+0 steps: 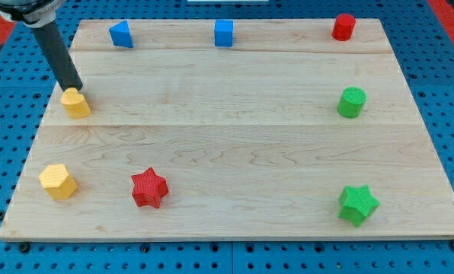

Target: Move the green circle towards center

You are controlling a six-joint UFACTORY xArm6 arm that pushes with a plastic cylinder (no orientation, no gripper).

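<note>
Our tip (76,88) sits far left, touching the yellow block (76,103) — well apart from the green circle (352,102) at right edge (no jaws, rod only), so nothing's pushed centerward yet.

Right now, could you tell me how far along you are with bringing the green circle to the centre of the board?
Nothing looks done yet: the green circle sits near the view's right edge, far from the centre. In hand: my tip is at the view's left, right against the upper yellow block, across the board from the target. Left: cross over, get to the circle's right side and push it leftward.
</note>
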